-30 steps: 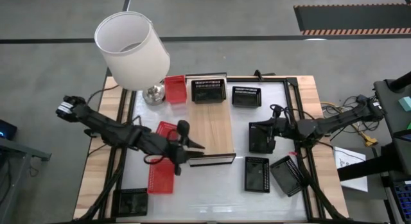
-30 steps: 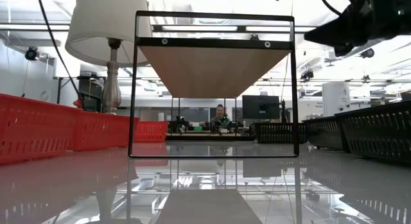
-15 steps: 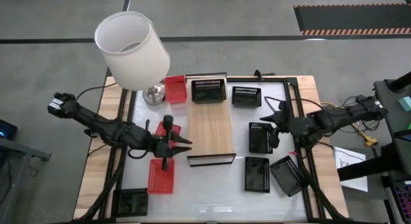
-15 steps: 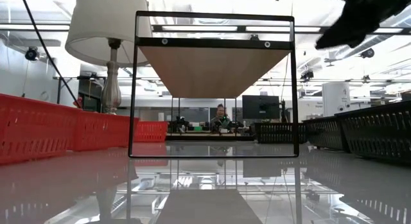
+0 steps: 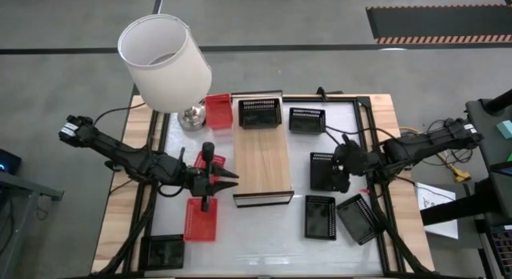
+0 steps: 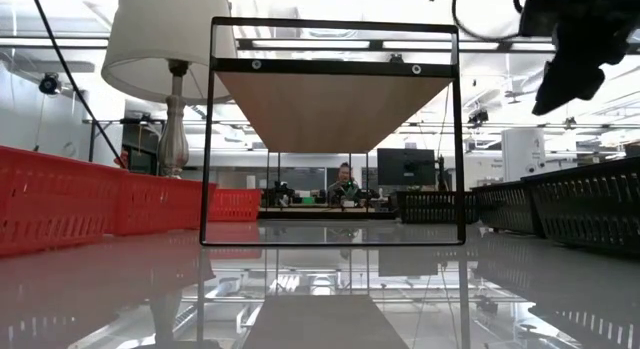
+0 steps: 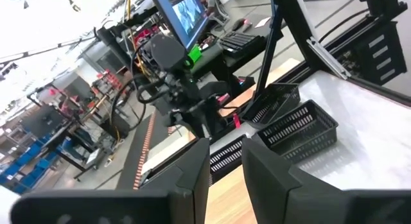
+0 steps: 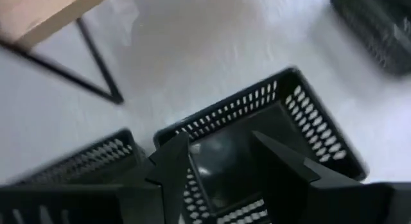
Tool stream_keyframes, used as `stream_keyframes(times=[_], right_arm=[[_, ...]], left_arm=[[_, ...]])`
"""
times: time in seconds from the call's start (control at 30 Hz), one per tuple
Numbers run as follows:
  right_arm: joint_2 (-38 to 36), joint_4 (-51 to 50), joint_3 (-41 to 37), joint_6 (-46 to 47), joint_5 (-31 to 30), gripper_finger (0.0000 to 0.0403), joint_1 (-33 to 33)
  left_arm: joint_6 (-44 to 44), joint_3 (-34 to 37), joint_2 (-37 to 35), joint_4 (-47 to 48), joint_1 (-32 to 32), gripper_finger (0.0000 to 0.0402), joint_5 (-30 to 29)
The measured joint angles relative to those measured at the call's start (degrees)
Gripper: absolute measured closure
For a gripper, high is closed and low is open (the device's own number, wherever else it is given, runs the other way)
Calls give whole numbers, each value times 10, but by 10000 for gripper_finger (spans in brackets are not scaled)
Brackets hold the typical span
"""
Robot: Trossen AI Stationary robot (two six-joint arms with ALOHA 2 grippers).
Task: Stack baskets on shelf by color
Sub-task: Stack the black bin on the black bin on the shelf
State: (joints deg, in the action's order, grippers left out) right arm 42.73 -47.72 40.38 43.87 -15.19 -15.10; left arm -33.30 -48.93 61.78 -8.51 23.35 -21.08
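1. Baskets number nine in the high view, with the shelf (image 5: 262,161) as landmark: six black and three red.
2. Black ones: one basket on the shelf (image 5: 259,113) at the shelf's far end; one on the table (image 5: 307,120) just right of that end; one beside the shelf's right edge (image 5: 323,171), under the right gripper (image 5: 340,165); two at the near right, one straight (image 5: 319,217) and one tilted (image 5: 359,218); one at the near left corner (image 5: 164,251).
3. Red ones: one (image 5: 218,111) by the lamp base (image 5: 191,117), left of the shelf's far end; one (image 5: 201,219) near-left of the shelf; a third (image 5: 206,160) mostly hidden under the left arm.
4. The shelf board is bare wood from its middle to its near end; only the far end is taken.
5. White table (image 5: 264,239) shows open between the shelf's near end and the near edge, and in the strip between the shelf and the right-hand black baskets.
6. The left gripper (image 5: 228,180) hovers at the shelf's near left edge, fingers (image 7: 192,169) spread a little and holding nothing.
7. The right gripper's fingers (image 8: 172,161) are apart, still in the air above the black basket beside the shelf.
8. The lampshade (image 5: 164,61) covers the table's far left corner.
9. From table height, the right-hand baskets are cut off by the edge, and a person sits far behind the shelf frame.
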Motion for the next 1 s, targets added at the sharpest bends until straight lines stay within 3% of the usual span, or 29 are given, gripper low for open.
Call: stream_keyframes(times=[0.13, 0.27, 0.33, 0.5, 0.67, 0.77, 1.0], right_arm=[[61, 0, 29, 119, 22, 260, 2], [134, -32, 80, 60, 145, 270, -5], [167, -80, 107, 20, 163, 273, -9], [238, -178, 165, -20, 143, 275, -6], [289, -264, 214, 144, 32, 275, 37], [305, -260, 223, 197, 31, 275, 55], [322, -173, 211, 211, 32, 271, 56]], left_arm=[[-1, 0, 0, 0, 0, 327, -1], [-2, 0, 0, 0, 0, 327, -3], [-2, 0, 0, 0, 0, 327, -3], [-2, 0, 0, 1, 0, 327, -3], [-4, 0, 0, 1, 0, 327, -3], [-4, 0, 0, 1, 0, 327, -3], [-4, 0, 0, 4, 0, 327, -4]])
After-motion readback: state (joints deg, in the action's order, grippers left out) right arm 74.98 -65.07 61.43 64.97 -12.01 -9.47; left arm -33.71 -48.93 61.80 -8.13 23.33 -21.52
